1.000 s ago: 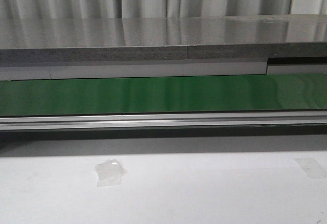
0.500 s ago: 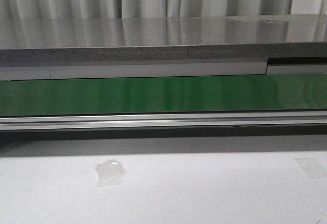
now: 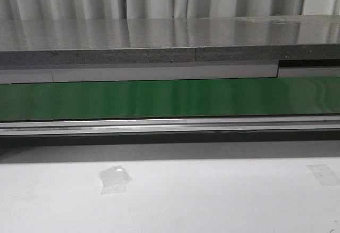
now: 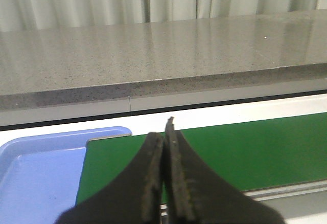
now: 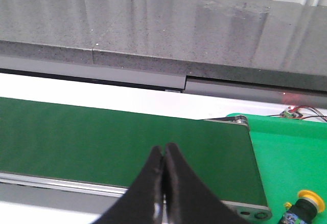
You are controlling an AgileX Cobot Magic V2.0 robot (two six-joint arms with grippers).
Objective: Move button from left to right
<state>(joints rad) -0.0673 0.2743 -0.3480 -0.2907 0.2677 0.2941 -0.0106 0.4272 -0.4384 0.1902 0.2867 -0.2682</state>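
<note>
With both my left tool (image 4: pixel 164 147) and right tool (image 5: pixel 164 165) closed empty above the green conveyor belt (image 3: pixel 170 99), the yellow-capped, black-bodied push-button (image 5: pixel 304 207) demands I open wide before any approach.

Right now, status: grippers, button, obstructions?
Left gripper shut, empty. Right gripper shut, empty. Button lies beyond belt end, ungripped. Nothing blocking.

front: low, faces forward across white table (image 3: pixel 212 201) to green conveyor belt (image 3: pixel 170 99) | wrists: nearer, above belt's opposite ends | shared: belt, grey stone ledge (image 3: pixel 159 33)
</note>
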